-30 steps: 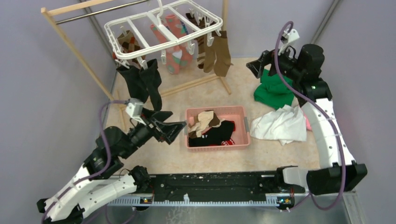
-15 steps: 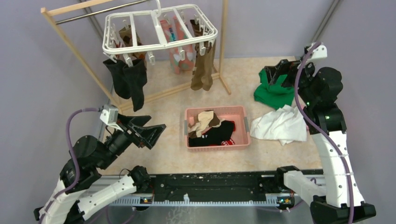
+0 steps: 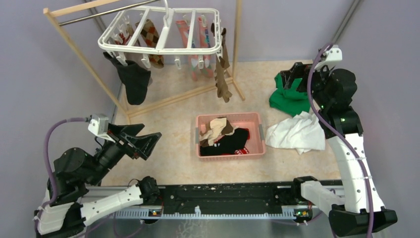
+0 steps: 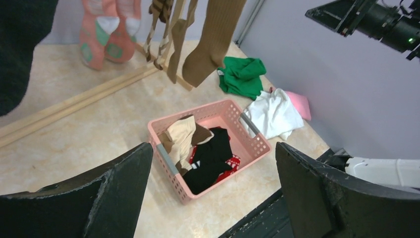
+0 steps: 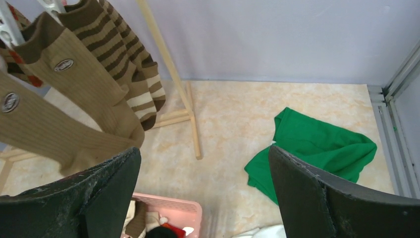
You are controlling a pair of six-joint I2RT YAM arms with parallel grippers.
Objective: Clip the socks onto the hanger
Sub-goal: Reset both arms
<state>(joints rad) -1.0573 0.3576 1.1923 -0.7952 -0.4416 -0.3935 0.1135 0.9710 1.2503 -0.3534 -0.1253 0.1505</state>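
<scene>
Hanger (image 3: pixel 158 51) upper left in top view, hooked on rack (image 3: pixel 83 59); socks (image 3: pixel 132 82) clipped beneath. More socks in basket (image 3: pixel 230 116), centre. Left gripper (image 3: pixel 151 133), lower left: jaws apart, empty. Right gripper (image 3: pixel 292 75), upper right by green cloth (image 3: pixel 289 101): jaws apart, empty.

Lab test cell, you'll see: plain lilac wall panels (image 3: pixel 287 29) box in a beige tabletop (image 3: pixel 173 119), with a bare metal frame post (image 3: pixel 346 22) at 1 o'clock. Your left arm (image 3: pixel 99 206) and right arm (image 3: pixel 351 163) bolt to a black rail (image 3: pixel 223 196) at 6 o'clock. Staged laundry props: wooden rack (image 3: pixel 81 57) carrying the hanger (image 3: pixel 166 29) at 11 o'clock, pink basket (image 3: pixel 228 117) at centre.
</scene>
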